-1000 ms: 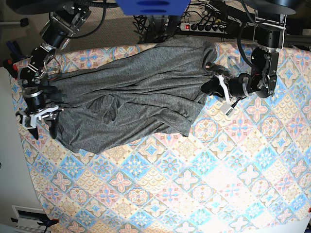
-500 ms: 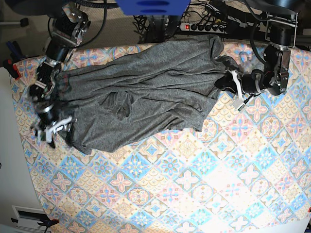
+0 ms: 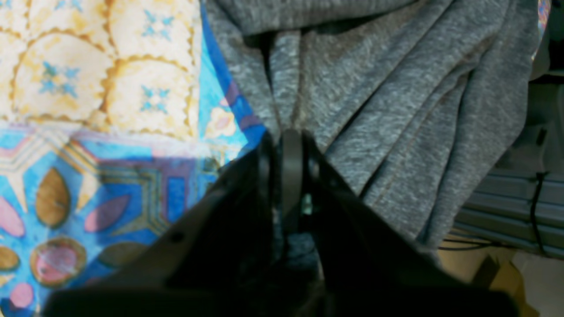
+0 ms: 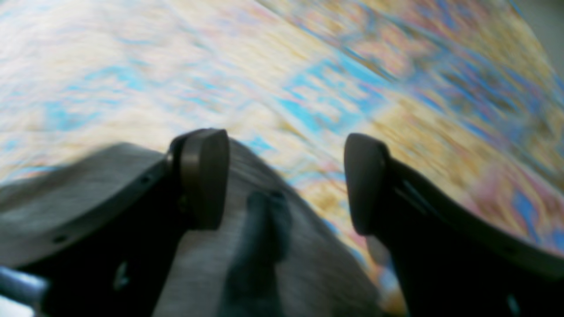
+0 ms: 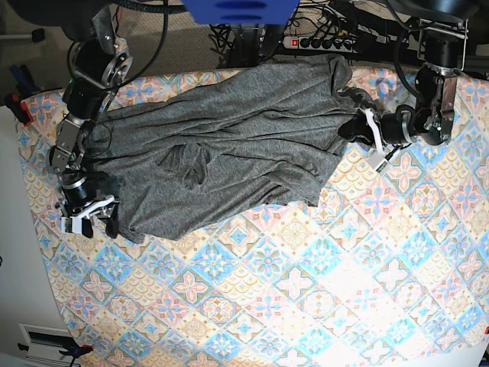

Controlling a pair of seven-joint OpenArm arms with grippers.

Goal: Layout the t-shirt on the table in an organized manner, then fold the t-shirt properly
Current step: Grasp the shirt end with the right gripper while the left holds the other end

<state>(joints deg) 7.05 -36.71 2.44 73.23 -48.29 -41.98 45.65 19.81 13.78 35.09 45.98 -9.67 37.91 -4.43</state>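
The dark grey t-shirt point(image 5: 229, 138) lies rumpled across the far half of the table point(image 5: 306, 290). My left gripper point(image 5: 353, 128) is at the shirt's right edge. In the left wrist view the gripper point(image 3: 286, 141) is shut on a bunched fold of the shirt point(image 3: 396, 88) just above the cloth point(image 3: 88, 176). My right gripper point(image 5: 90, 218) is at the shirt's lower left corner. In the blurred right wrist view it point(image 4: 284, 180) is open, with grey shirt fabric point(image 4: 207, 273) beneath its fingers and the patterned table point(image 4: 308, 66) ahead.
A power strip with cables point(image 5: 321, 42) and a blue object point(image 5: 237, 11) sit behind the table's far edge. Clamps point(image 5: 19, 107) stand at the left edge. The left wrist view shows a metal frame and cables point(image 3: 506, 207) beyond the table's edge.
My left gripper pulled the shirt's right edge to the right and away, stretching the shirt. My right gripper moved toward the front and slightly right along the shirt's left edge.
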